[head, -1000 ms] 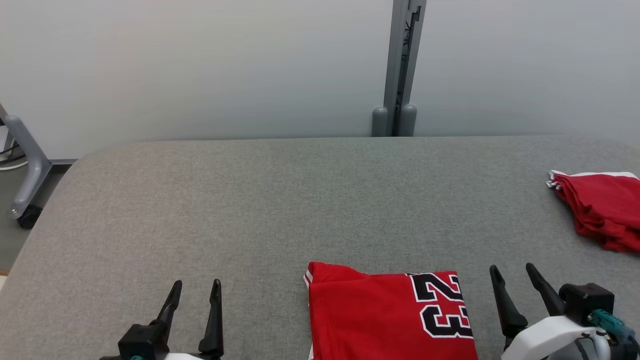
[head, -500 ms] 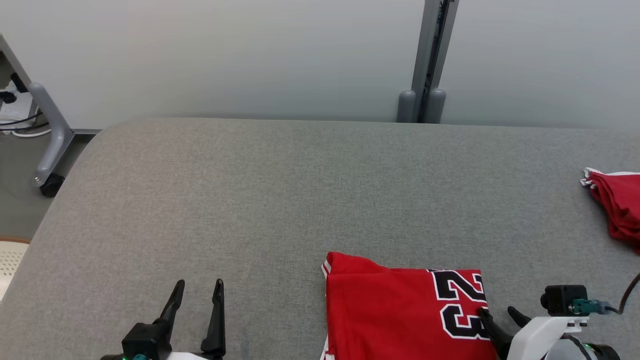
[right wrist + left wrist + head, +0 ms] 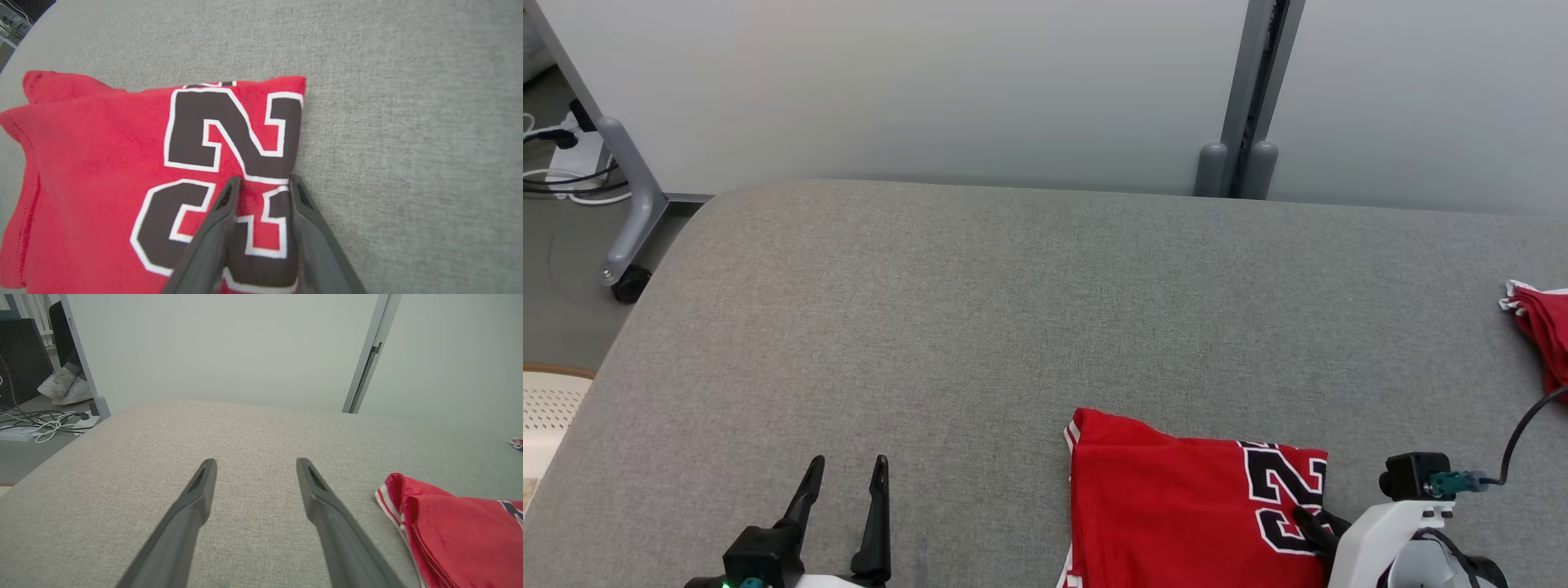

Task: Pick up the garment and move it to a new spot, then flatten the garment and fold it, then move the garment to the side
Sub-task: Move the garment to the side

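The folded red garment (image 3: pixel 1176 506) lies number side up on the grey table (image 3: pixel 931 310), at the lower right of the head view. The right gripper (image 3: pixel 264 179) sits on its right edge, fingers narrowed with cloth between them, though I cannot tell whether they truly clamp it. The left gripper (image 3: pixel 847 462) hovers at the lower left, fingers spread apart, holding nothing.

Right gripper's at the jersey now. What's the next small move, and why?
Probably close the right gripper fully, then slide sideways: its fingers straddle the right edge of the folded jersey, but a firm pinch isn't clear yet.
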Motion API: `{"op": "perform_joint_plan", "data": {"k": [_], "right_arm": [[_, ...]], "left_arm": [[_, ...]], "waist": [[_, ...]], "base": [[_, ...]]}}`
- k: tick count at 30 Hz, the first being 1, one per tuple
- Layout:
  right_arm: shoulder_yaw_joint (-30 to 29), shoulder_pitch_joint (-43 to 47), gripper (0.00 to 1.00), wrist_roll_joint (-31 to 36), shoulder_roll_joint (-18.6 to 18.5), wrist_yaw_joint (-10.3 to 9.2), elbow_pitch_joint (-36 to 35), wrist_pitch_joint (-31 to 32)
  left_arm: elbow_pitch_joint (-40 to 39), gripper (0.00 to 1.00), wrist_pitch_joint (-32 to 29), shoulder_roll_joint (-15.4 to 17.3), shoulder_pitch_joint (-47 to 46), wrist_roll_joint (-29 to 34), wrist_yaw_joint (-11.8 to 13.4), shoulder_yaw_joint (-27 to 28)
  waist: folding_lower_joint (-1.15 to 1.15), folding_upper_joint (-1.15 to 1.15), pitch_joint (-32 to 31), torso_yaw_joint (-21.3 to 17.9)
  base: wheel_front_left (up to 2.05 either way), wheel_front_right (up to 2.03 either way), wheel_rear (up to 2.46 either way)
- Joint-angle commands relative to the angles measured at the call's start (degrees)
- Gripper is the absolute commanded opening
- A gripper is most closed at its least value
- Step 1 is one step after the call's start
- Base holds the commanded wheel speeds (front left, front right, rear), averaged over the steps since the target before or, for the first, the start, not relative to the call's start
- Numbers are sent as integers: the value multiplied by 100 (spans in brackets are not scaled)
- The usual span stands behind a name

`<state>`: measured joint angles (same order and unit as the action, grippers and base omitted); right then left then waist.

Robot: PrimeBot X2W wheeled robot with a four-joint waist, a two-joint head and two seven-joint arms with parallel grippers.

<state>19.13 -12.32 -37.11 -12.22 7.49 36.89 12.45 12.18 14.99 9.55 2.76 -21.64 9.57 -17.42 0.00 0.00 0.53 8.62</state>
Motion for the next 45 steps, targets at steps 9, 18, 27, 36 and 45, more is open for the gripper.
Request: {"op": "perform_joint_plan", "data": {"k": [9,18,27,36,45], "right_arm": [[185,-336,0,-108,-238,0,295,-467],[-150,-657,0,-7,-806,1,315,-771],[-586,-963,0,197,-1064,1,100,-752],[-811,-1097,0,357,-995,1,-89,-696],[-979,-1190,0,569,-968,1,-312,-598]], "left_arm": [[-47,100,26,24,24,70,-15,4],[-168,100,26,-49,60,129,-38,-23],[-200,100,26,-92,-199,249,-92,-77],[-122,100,26,-129,-488,353,-145,-194],[-41,100,26,-177,-568,340,-187,-192]], "waist": [[0,0,-48,-264],[0,0,-14,-1075],[0,0,320,-2058],[0,0,562,-2312],[0,0,513,-2137]], "base": [[0,0,0],[0,0,0],[0,0,0],[0,0,0],[0,0,0]]}}
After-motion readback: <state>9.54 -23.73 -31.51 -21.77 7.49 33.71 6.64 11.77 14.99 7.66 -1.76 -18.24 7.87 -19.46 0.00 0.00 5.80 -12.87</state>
